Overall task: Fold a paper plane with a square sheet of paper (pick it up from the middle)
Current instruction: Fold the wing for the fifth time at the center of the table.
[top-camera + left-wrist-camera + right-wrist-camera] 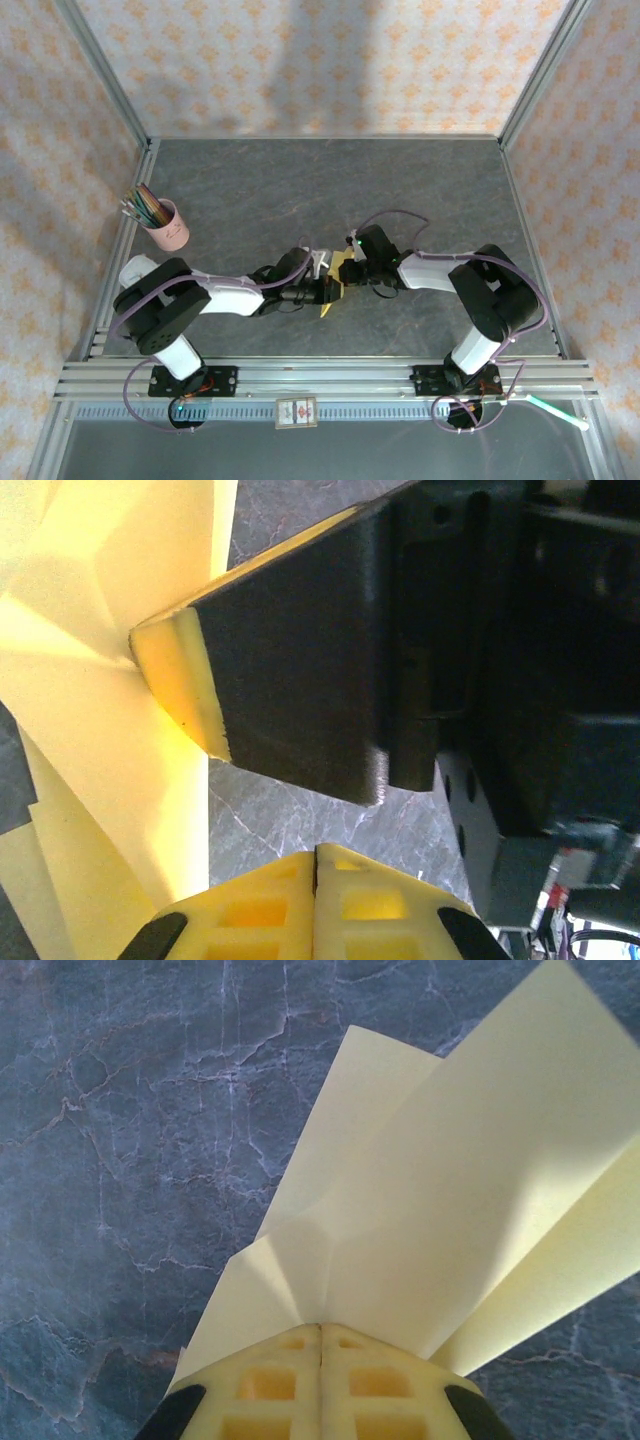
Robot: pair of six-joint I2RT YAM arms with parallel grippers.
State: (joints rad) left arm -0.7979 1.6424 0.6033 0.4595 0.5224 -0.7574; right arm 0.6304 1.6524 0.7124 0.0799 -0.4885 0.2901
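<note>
Top external: shows left gripper [318, 287] and right gripper [350, 272] tip to tip over the near middle of the table [300, 190], with folded yellow paper [329, 298] between them, its point aimed toward the near edge. Shows a pink cup [170, 228] of pencils [145, 205] well apart, by the left rail.

Right wrist: shows yellow fingertips pressed together and clamped on the paper's narrow end. Fans out from that pinch in several creased layers, held above the grey marbled table.

Left wrist: shows left fingertips closed flush, seam tight. Places the paper just beside them at left, rising past a sharp crease. Cannot tell whether any paper sits inside that pinch. Shows the right gripper's black finger crossing the view, yellow pad tip against the paper where the creases meet.
</note>
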